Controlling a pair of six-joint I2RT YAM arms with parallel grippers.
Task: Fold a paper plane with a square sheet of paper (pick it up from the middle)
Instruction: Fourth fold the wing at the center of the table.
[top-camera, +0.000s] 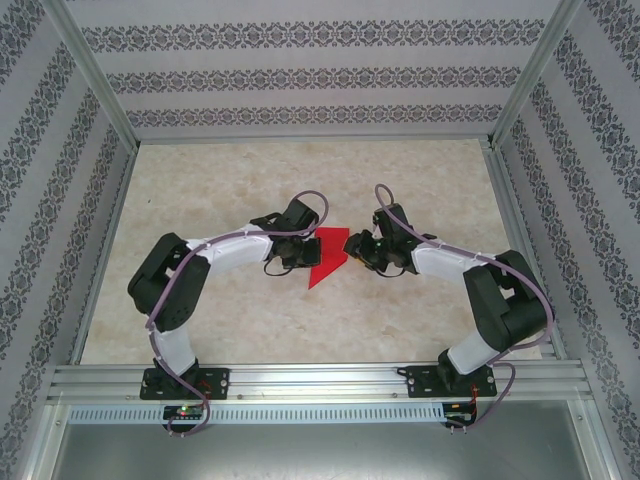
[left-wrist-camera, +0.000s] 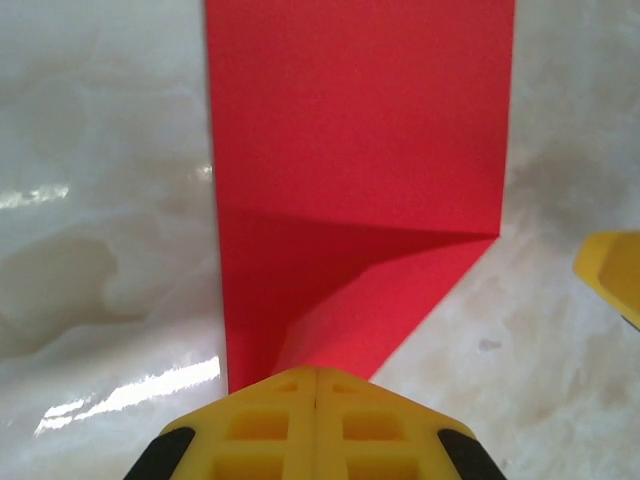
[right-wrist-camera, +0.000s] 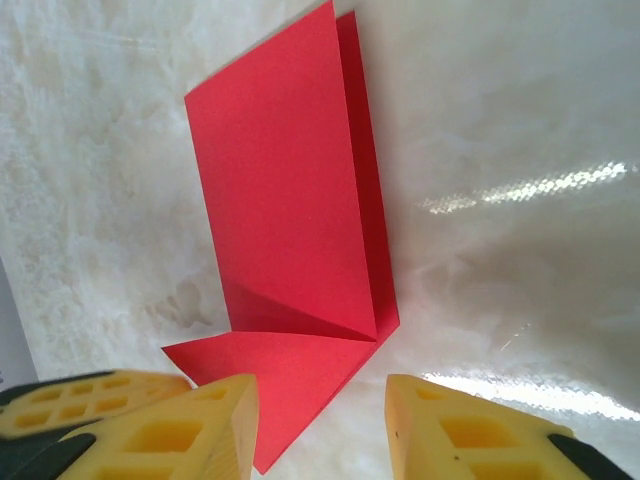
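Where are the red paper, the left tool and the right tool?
red paper (top-camera: 328, 258), top external view, middle of the folded sheet
left tool (left-wrist-camera: 316, 400), left wrist view, seam of its closed fingertips
right tool (right-wrist-camera: 320, 400), right wrist view, midway between its open fingertips

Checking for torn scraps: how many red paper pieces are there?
1: the folded red paper at the middle of the table. Scraps under the arms could be hidden.

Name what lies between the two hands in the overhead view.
The folded red paper lies on the table between the left hand and right hand, as the top camera shows.
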